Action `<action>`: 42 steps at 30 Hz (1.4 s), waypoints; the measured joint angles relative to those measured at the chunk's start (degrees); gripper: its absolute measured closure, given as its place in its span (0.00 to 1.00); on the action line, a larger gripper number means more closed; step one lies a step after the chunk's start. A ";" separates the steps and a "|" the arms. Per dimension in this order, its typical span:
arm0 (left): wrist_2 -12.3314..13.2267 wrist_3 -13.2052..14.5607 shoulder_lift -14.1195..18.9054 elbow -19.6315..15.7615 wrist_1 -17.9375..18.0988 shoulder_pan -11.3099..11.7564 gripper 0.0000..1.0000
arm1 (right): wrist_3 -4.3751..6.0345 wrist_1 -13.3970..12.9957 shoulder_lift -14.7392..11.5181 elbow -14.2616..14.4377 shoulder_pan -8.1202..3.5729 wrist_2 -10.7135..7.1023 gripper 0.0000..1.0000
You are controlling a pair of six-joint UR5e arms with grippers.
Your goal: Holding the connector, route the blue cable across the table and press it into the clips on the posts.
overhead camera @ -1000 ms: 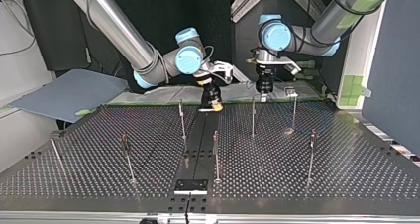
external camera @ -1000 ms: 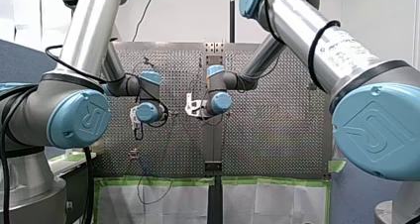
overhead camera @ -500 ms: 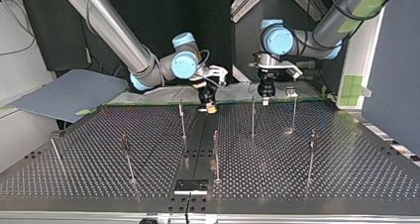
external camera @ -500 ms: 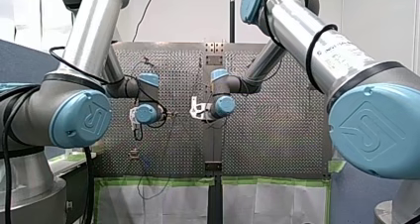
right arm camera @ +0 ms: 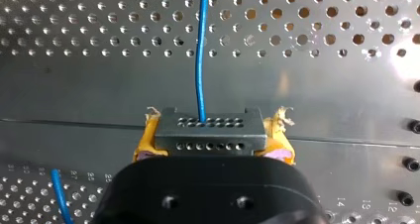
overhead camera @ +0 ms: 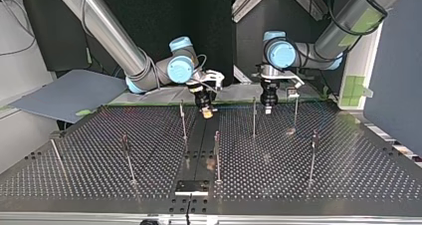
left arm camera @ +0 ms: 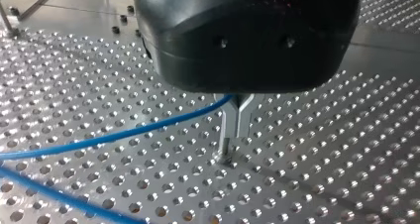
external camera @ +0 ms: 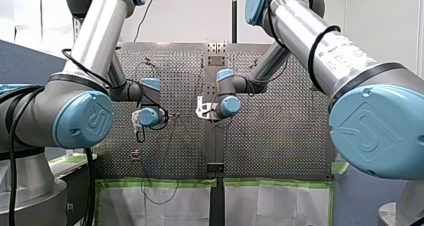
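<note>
1. Front view: my left arm and my right arm reach out over the perforated counter; their wrists hang near each other about the counter's middle, apart; the fingers are hidden under the wrists here, so I cannot tell their state from this side.
2. Top view: my right fingers, with yellow pads, point down over the dark centre strip near the counter's far edge, just above the surface; my left fingers, pale metal, point down to the right of them, between two of the far posts; more posts stand upright nearer and to both sides.
3. Left wrist view: my left fingers are metal and drawn narrow, their tips above the counter, by a post; the blue cable runs in from the side and ends between them; a second stretch lies nearer on the holes.
4. Right wrist view: my right fingers clamp the grey connector between the frayed yellow pads; the blue cable leaves the connector's face and runs straight ahead across the counter, away from the fingers.
</note>
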 joint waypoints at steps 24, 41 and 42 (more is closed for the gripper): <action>1.99 0.19 -0.07 4.22 -4.08 3.49 0.21 | -0.03 0.05 -0.01 -2.80 -1.05 -0.17 1.00; -1.44 3.08 3.13 3.28 -11.98 2.13 0.00 | -0.02 0.13 0.01 -2.81 -1.80 -0.20 1.00; -1.49 3.09 3.50 3.03 -12.34 1.90 0.00 | 0.01 0.11 0.01 -2.81 -1.86 -0.19 1.00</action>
